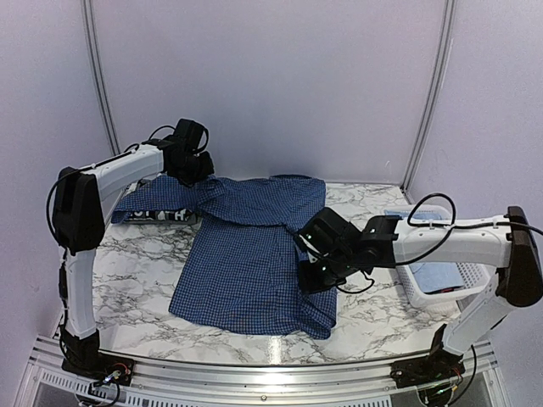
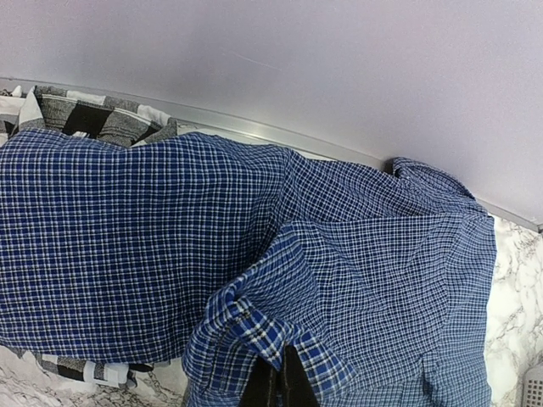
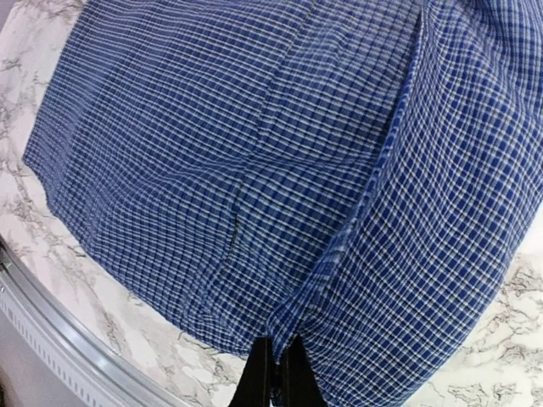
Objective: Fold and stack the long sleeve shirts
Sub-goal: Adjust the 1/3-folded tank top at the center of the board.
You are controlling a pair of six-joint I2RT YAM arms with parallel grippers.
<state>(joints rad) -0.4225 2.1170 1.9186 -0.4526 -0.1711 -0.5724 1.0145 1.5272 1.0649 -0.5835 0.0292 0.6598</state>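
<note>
The dark blue checked shirt (image 1: 250,254) lies spread on the marble table, with one sleeve stretched to the far left. My left gripper (image 1: 193,170) is shut on a fold of this shirt near its sleeve cuff (image 2: 254,326), at the back left. My right gripper (image 1: 312,273) is shut on a ridge of the same shirt (image 3: 339,254) at its right side. The black-and-white plaid shirt (image 1: 165,215) lies folded under the blue sleeve at the far left, and it also shows in the left wrist view (image 2: 93,114). The pale blue shirt (image 1: 437,278) lies in the basket.
A white slatted basket (image 1: 416,292) stands at the table's right edge, under my right arm. The back wall is close behind my left gripper. The metal front rail (image 3: 59,339) runs near the shirt's hem.
</note>
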